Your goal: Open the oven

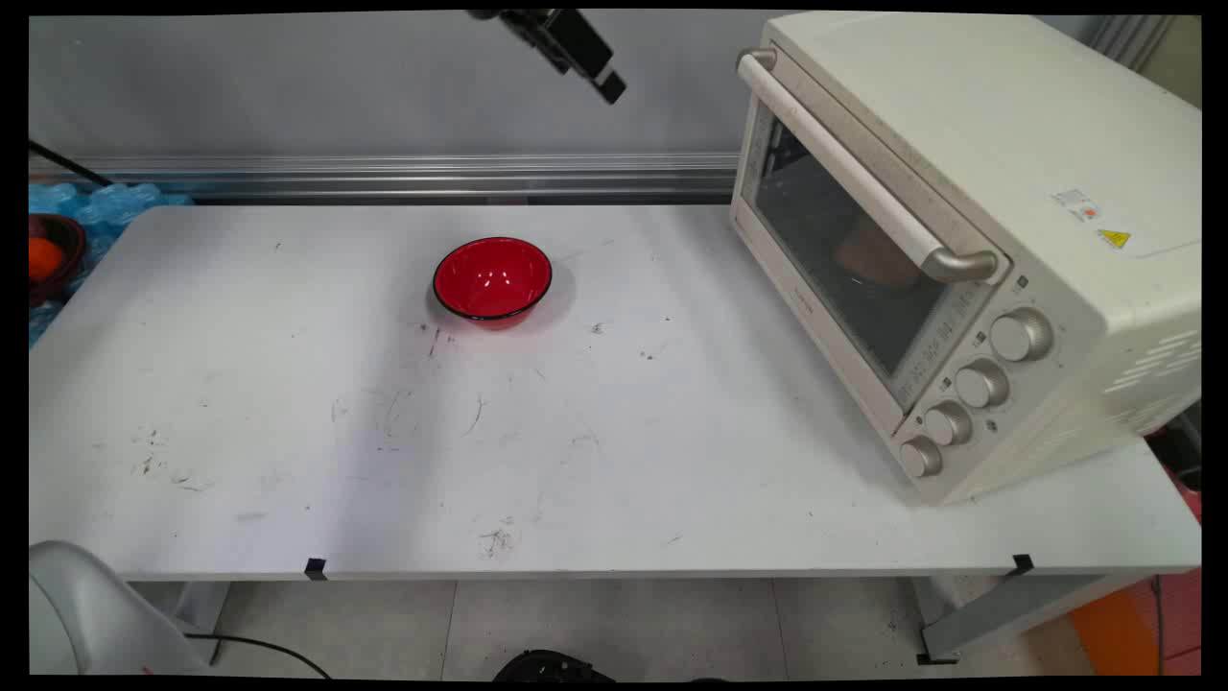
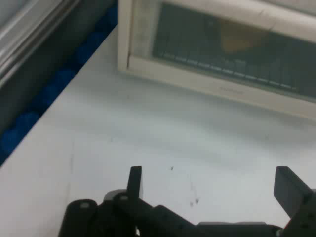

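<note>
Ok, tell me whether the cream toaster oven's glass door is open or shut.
Shut: the cream toaster oven's glass door sits flush against its front, handle up top. Something brownish shows inside.

At the frame's right, the toaster oven (image 1: 969, 240) bears a yellow warning triangle sticker (image 1: 1114, 238) and a small white label (image 1: 1076, 202) on top, their print too small to read.

Above: my end effector (image 1: 608, 84) hangs high at the top edge, fingers spread apart, clear of everything below.
Right: the toaster oven (image 1: 959, 240) fills the right end of the surface (image 1: 288, 432), door shut, handle (image 1: 854, 173) jutting out toward the middle.
Centre: a red bowl (image 1: 492, 278) stands alone, well apart from the oven.
Passage: bare surface lies between bowl and oven, and across the left and near parts.
</note>
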Robot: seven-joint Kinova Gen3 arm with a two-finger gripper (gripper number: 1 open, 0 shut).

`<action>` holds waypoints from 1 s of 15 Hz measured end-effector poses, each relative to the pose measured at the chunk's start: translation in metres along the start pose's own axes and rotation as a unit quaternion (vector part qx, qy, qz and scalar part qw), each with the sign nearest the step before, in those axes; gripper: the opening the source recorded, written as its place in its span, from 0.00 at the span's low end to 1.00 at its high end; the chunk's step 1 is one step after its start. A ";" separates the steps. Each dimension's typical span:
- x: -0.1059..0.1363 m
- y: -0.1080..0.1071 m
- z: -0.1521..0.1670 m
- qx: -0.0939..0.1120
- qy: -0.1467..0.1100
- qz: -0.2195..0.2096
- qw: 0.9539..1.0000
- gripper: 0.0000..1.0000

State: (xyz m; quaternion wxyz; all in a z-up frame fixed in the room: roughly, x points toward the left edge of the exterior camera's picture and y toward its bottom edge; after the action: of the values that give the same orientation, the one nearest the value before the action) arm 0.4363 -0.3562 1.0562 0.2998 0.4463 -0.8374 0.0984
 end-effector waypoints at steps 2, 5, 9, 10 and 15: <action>0.011 0.007 0.000 -0.002 0.002 0.019 1.000 1.00; 0.032 0.019 0.001 -0.007 0.009 0.055 0.998 1.00; 0.064 0.040 0.005 -0.015 0.019 0.110 0.994 1.00; 0.073 0.047 0.008 -0.018 0.021 0.125 0.992 1.00; 0.102 0.072 0.024 -0.021 0.017 0.165 0.986 1.00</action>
State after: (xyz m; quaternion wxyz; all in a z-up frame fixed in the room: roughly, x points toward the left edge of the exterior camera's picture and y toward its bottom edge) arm 0.3252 -0.3945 1.1041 0.3026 0.2936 -0.8964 0.1369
